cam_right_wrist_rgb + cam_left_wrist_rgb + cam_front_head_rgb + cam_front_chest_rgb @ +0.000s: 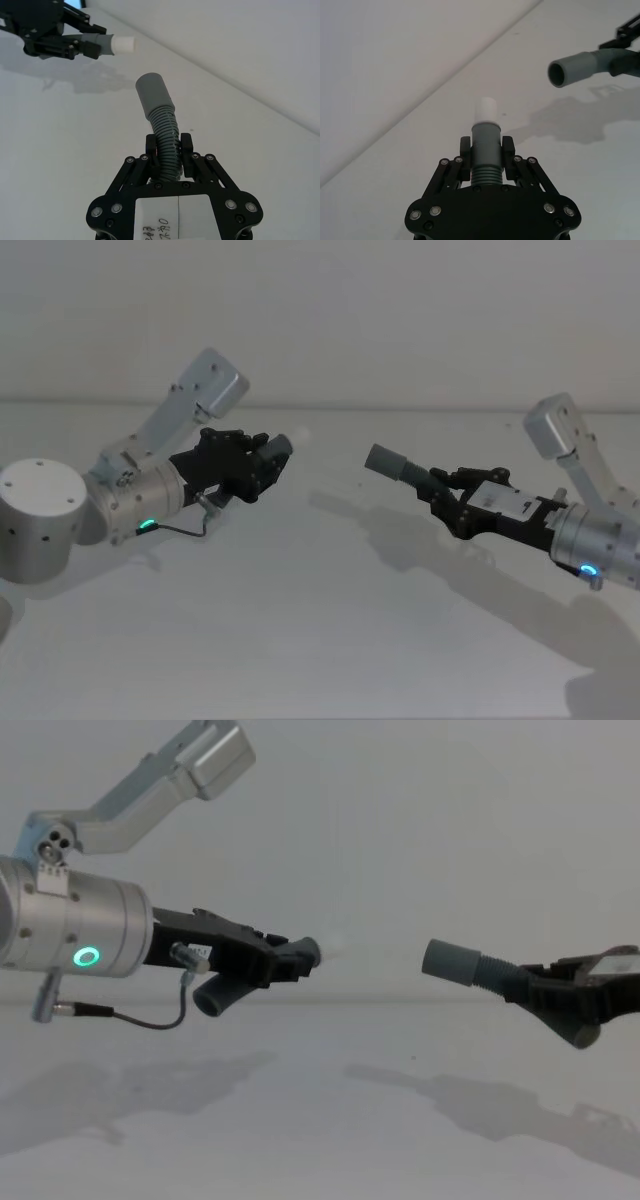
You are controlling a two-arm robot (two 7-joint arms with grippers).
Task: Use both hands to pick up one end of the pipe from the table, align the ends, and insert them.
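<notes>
I have the shorter dark-grey ribbed hose piece [485, 172] up off the plain matte white-grey table [300, 640]. Its smooth, narrow grey cuff [485, 142] ends in a whitish tip [486, 109] that sticks out past the fingers. Its plain ribbed end hangs down towards the table beneath the wrist in my chest view.

The longer dark-grey ribbed hose piece [167, 132] is also clear of the table. It curves up out of its grip into a wider smooth grey collar [154, 95], whose round open mouth shows in the left wrist view. Tip and collar sit at about the same height above the table and point towards each other across a clear gap, not touching. Their shadows lie apart on the table below.

My black jawed left gripper [486, 147] is clamped on the shorter piece where the cuff meets the ribs, one finger on each side. My black jawed right gripper [169, 145] is clamped on the longer piece's ribbed body, a little behind the collar.

A green ring light [87, 957] glows on the silver left wrist, and a small white label [162, 220] sits on the right gripper's body. Both arms reach in above the table from its two sides.
</notes>
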